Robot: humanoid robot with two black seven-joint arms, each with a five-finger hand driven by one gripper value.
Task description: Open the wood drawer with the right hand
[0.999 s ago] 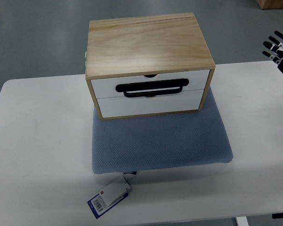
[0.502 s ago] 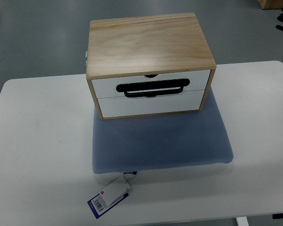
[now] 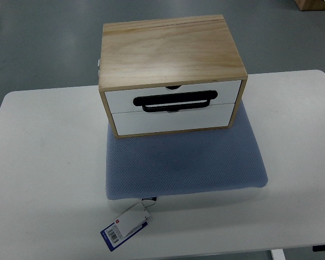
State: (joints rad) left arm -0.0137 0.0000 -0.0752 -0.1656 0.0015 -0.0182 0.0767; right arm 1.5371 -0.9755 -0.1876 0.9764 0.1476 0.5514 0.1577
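Fingers: neither hand in frame, state cannot be told.
Wood drawer box (image 3: 172,73) on blue pad (image 3: 184,162) toward table (image 3: 49,162) rear edge; both drawers closed, black handle (image 3: 174,101) facing front.

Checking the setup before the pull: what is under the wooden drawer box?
The wooden drawer box sits on the rear of a blue-grey cushion, which lies on the white table. The cushion part beneath the box is hidden.

A wooden drawer box (image 3: 171,73) with two shut white drawers and a black handle (image 3: 174,101) sits on a blue mat (image 3: 184,165) on the white worktop (image 3: 49,168).
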